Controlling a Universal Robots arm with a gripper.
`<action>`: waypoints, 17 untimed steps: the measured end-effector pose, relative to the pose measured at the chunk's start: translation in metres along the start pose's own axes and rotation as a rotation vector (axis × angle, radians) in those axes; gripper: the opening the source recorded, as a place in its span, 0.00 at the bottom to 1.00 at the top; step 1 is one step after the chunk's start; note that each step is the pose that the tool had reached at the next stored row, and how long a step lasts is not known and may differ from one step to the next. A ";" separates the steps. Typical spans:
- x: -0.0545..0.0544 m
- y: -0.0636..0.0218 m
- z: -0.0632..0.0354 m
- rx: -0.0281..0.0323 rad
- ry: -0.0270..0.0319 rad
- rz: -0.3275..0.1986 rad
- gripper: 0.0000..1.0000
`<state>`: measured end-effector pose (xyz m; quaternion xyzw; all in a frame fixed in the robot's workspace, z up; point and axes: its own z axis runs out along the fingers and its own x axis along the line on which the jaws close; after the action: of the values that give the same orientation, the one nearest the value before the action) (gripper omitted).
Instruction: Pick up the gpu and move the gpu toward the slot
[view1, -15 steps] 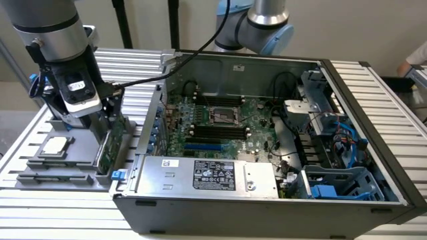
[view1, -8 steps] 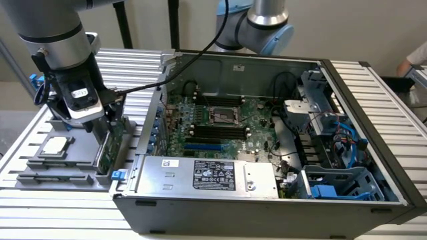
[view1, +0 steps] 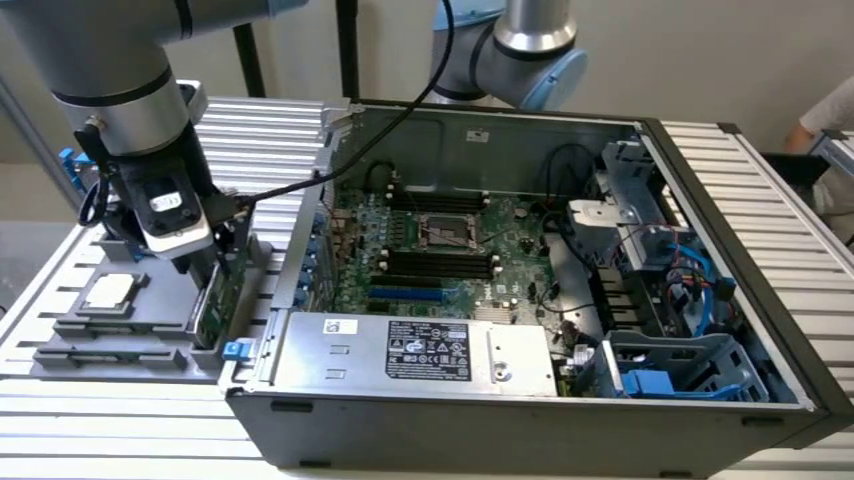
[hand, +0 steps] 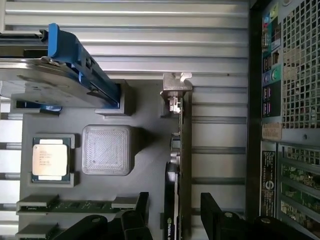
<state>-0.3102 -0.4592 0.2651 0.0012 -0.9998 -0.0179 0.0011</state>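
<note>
The gpu (hand: 185, 165) stands on edge in the grey holder tray (hand: 145, 150); it is a thin green card with its metal end bracket (hand: 175, 86) at one end. In the exterior view the gpu (view1: 211, 300) sits at the tray's side nearest the computer case. My gripper (hand: 175, 217) is lowered over the card and open, one dark finger (hand: 137, 215) on each side of it with small gaps. From outside, the gripper (view1: 203, 262) hangs just above the card's top edge. The blue expansion slot (view1: 407, 297) lies on the motherboard inside the case.
The tray also holds a square silver processor (hand: 50, 158), memory sticks (hand: 70, 205) and a hard drive with blue rails (hand: 60, 75). The open computer case (view1: 534, 425) stands at the exterior view's right of the tray, its wall close to the card. A second arm (view1: 521, 50) and a person's sleeve (view1: 834, 110) are behind.
</note>
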 end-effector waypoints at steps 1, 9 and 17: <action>0.000 -0.0001 0.0018 0.0000 -0.0002 0.002 0.54; 0.001 -0.0003 0.0159 0.0003 -0.0052 0.032 0.54; 0.001 0.0012 0.0252 0.0070 -0.0132 0.042 0.54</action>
<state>-0.3115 -0.4571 0.2400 -0.0199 -0.9997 -0.0144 -0.0052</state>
